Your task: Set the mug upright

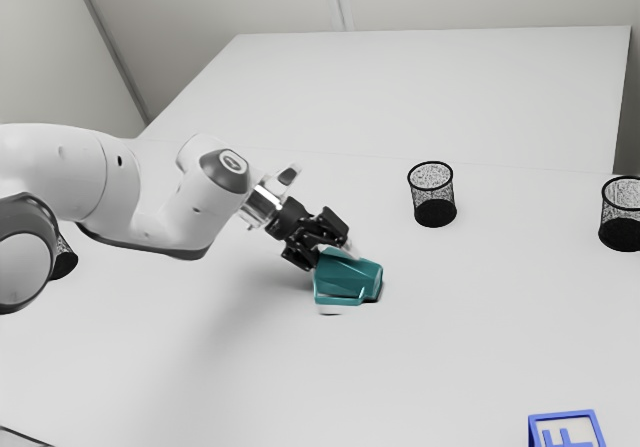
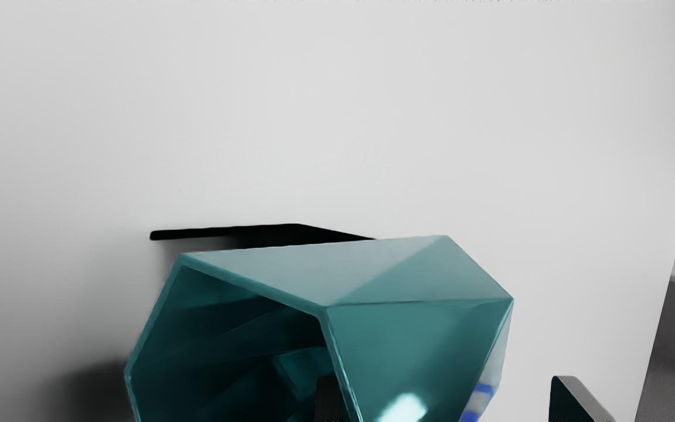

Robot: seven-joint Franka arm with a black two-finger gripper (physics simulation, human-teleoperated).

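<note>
A teal mug (image 1: pixel 347 278) lies tipped over on a white table (image 1: pixel 480 347), its mouth toward my gripper (image 1: pixel 328 247) and its base toward the exterior view's right. My fingers (image 2: pixel 575 401) are apart: one reaches into the open mouth, the other stands outside, with a gap between it and the mug's side wall. Nothing is clamped yet.

The step in hand, as I judge it, is to take that wall in a pinch. I should centre the gripper on the wall before closing, so that neither finger shoves the mug or rolls it, and close gently until both pads press flat. The facets are slanted and look slick, so a pinch too near the rim could slip or twist; a little more depth would help.

Once the grip is firm, I should raise the mouth end slowly and let the base swing down beneath it, then lower until the base sits flat before letting go. A black mesh cup (image 1: pixel 435 210) stands well apart toward the exterior view's right, leaving room for the turn.
</note>
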